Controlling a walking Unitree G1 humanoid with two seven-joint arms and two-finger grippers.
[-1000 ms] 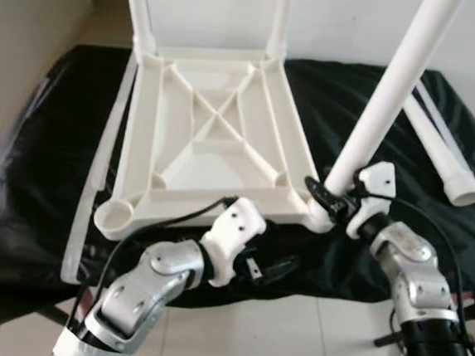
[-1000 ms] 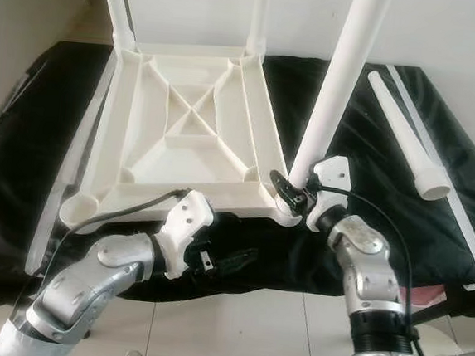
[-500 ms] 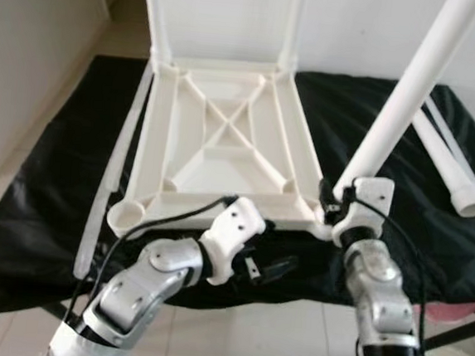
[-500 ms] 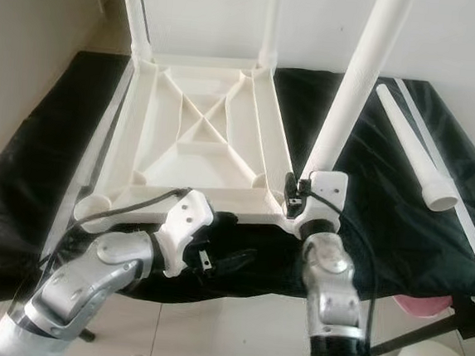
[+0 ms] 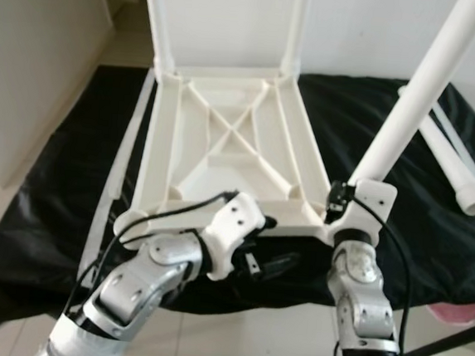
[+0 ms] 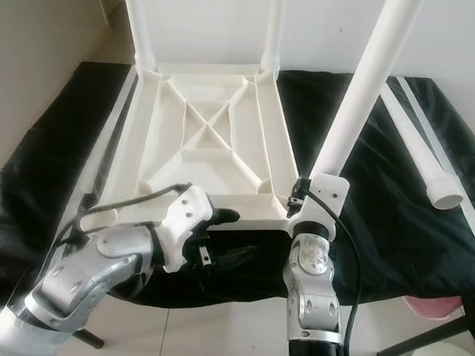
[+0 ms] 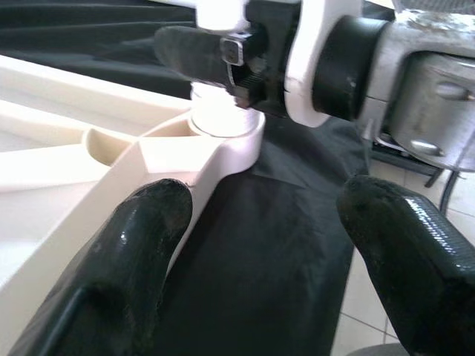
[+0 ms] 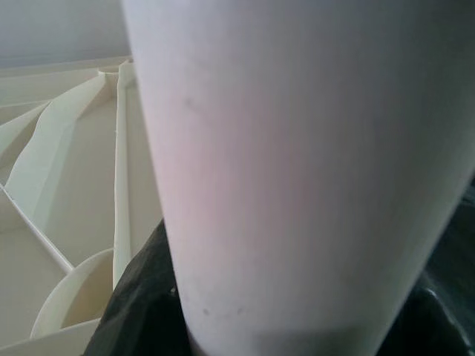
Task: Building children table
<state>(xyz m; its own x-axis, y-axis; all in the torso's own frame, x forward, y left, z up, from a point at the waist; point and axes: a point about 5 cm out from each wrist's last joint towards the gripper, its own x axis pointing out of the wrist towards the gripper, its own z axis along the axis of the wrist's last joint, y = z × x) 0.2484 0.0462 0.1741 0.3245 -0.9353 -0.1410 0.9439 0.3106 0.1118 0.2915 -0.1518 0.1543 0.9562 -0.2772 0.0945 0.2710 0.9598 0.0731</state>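
Ribbed white plastic tabletop [image 5: 223, 156]; right fingers [image 7: 197, 52] clamp round tube leg [image 5: 410, 110].

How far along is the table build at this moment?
Done: two legs stand in the far corners of the upturned tabletop. In hand: the right gripper holds a third leg at the near right socket, while the open left gripper waits by the near edge. Left: the fourth leg, lying on the black cloth.

— Any writing, labels or numbers to read here?
— None. The white plastic parts, the black cloth and the arms carry no text, brand or sign that I can read.
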